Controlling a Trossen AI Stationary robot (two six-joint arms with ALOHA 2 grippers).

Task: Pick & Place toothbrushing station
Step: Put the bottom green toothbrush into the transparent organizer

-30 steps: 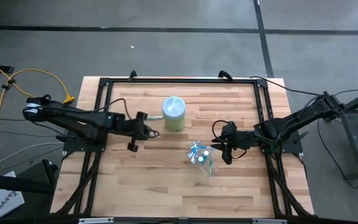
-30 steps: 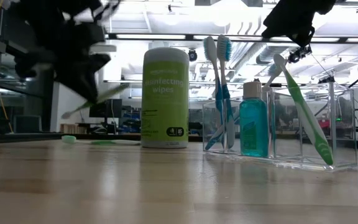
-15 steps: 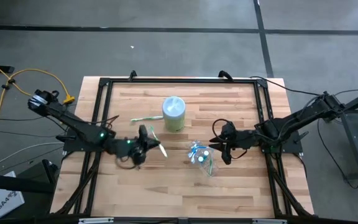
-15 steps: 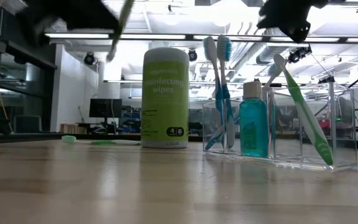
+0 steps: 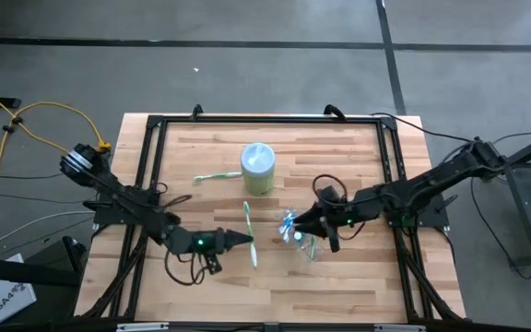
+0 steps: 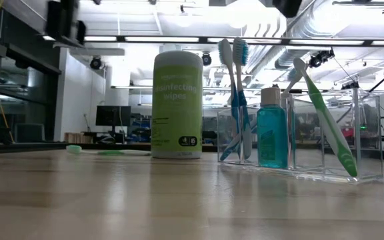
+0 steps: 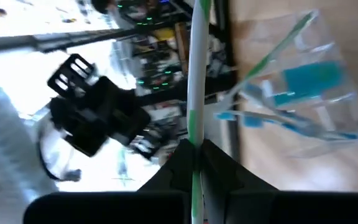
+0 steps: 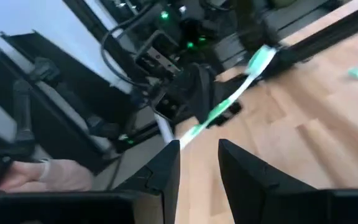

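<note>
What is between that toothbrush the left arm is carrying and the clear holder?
Nothing visible. The left pincer holds the toothbrush just left of the clear holder; only bare table lies between. The right pincer hovers over the holder.

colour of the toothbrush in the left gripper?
Green and white. The toothbrush clamped in the left gripper shows best in the left wrist view.

The cylindrical tub of disinfecting wipes (image 5: 257, 167) stands upright at the middle rear of the wooden slatted table (image 5: 358, 277). A slim toothbrush (image 5: 212, 176) lies flat just to its left. The clear plastic container (image 5: 300, 236) sits in front and to the right, holding upright toothbrushes (image 6: 233, 97) and a bottle (image 6: 272, 137). A second toothbrush, held in the left gripper, is left of the container.
</note>
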